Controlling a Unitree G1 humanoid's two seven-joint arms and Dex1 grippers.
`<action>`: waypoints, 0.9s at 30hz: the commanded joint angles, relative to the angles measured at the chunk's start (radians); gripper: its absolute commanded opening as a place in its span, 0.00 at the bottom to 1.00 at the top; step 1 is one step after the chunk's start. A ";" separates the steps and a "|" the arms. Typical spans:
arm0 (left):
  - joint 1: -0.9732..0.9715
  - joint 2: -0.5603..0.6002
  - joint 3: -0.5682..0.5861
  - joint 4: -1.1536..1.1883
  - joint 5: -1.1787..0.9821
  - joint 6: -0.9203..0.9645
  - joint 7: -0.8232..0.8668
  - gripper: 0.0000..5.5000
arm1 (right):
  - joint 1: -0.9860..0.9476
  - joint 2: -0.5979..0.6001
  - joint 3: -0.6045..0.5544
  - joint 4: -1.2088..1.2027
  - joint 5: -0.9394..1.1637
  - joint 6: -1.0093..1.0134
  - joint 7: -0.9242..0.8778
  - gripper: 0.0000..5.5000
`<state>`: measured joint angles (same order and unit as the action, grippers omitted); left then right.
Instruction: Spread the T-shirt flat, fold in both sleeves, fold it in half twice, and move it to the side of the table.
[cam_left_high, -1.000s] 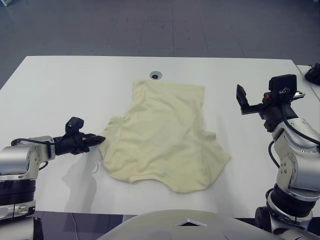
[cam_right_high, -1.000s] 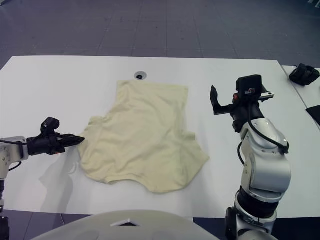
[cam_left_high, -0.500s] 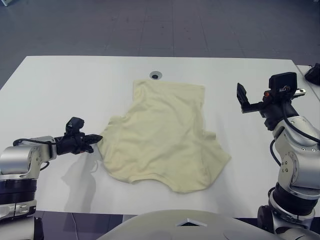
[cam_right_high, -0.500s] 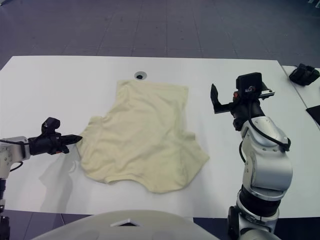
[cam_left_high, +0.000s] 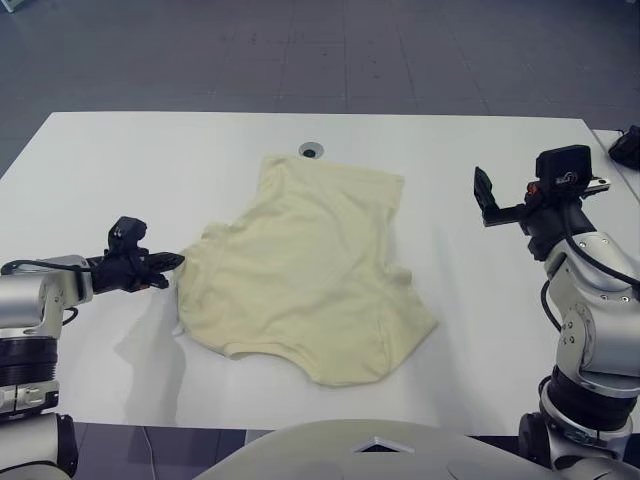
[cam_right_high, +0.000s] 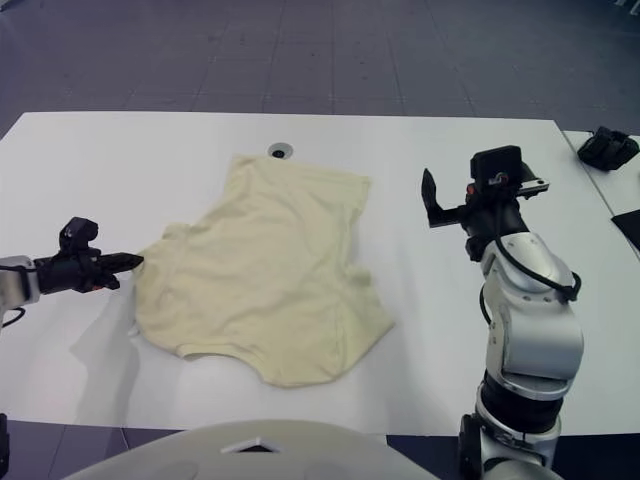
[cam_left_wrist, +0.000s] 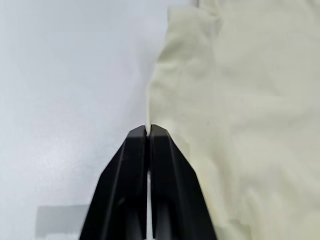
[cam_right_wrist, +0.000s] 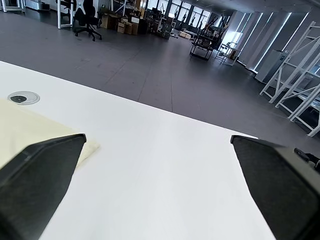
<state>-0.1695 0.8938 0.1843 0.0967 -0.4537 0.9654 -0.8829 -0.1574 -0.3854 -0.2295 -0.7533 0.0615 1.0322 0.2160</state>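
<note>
Pale yellow T-shirt (cam_left_high: 300, 270) lies nearly flat on the desk (cam_left_high: 120, 160). At its 9 o'clock edge the left gripper (cam_left_high: 172, 262), pressed together, pinches the cloth. At 3 o'clock, well apart, the right gripper (cam_left_high: 486, 197) hangs raised with fingers spread

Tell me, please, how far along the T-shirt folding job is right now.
The flattening is nearly finished: the T-shirt lies nearly flat on the table, sleeves unfolded. In hand: the left gripper is shut on its left edge, the right gripper open and off the cloth. Left: the last of the flattening, both sleeves, two halvings, moving it aside.
</note>
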 joint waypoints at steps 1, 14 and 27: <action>-0.028 0.058 -0.013 -0.077 -0.034 0.018 -0.070 0.00 | 0.022 0.018 0.010 -0.029 -0.002 -0.001 -0.025 0.98; -0.032 -0.038 -0.145 -0.303 -0.140 0.049 -0.115 0.00 | 0.003 0.022 0.035 -0.014 0.005 -0.011 -0.046 0.98; -0.082 -0.160 -0.010 -0.345 -0.275 0.153 0.046 0.32 | 0.050 0.028 -0.027 -0.063 0.078 0.081 0.008 0.98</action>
<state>-0.2287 0.7453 0.0971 -0.2394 -0.6894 1.0864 -0.8734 -0.1381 -0.3685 -0.2138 -0.7788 0.1004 1.0566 0.1992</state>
